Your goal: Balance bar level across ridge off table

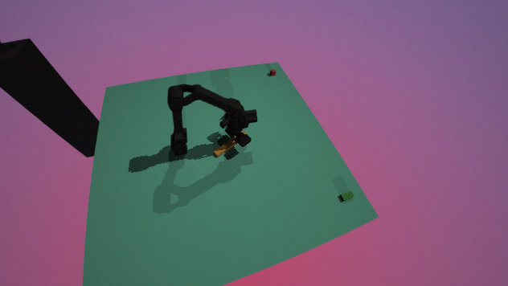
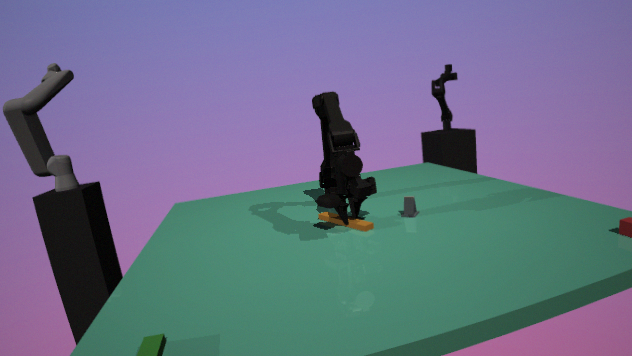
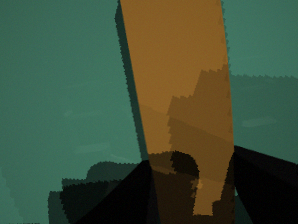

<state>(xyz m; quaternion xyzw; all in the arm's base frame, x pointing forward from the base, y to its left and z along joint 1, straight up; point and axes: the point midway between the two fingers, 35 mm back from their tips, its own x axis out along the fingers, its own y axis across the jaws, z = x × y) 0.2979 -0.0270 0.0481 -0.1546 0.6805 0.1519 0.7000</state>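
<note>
Bar: The orange bar (image 1: pixel 222 150) (image 2: pixel 362 226) (image 3: pixel 175 50) lay low at the green table (image 1: pixel 281 237) (image 2: pixel 300 300) (image 3: pixel 50 75), apart from the grey ridge (image 2: pixel 410 206), near the middle of the exterior frame.
Long axis: In the top view it ran from lower left to upper right; in the exterior view it sloped gently down toward the right. The wrist view had it running nearly up and down the frame, its upper stretch leaning left.
Gripper: The fingers of the gripper (image 1: pixel 233 141) (image 2: pixel 350 220) (image 3: pixel 192 154) were clamped on the bar, one at either long side.
Arm: The black arm (image 1: pixel 210 96) (image 2: pixel 335 117) arched above the table, reaching down at center frame.
Exterior only: The ridge stood upright to the right of the bar, undetectable in the top view. A grey arm (image 2: pixel 22 132) rose at far left, and a smaller black arm (image 2: pixel 445 105) at upper right.
Wrist only: A close look caught dark fingertips against the bar's sides, with shadow across its lower part.
Table's edges: A red block (image 1: pixel 272 72) (image 2: pixel 626 227) sat upper right in the top view, a green block (image 1: pixel 346 196) (image 2: pixel 151 345) lower right.
</note>
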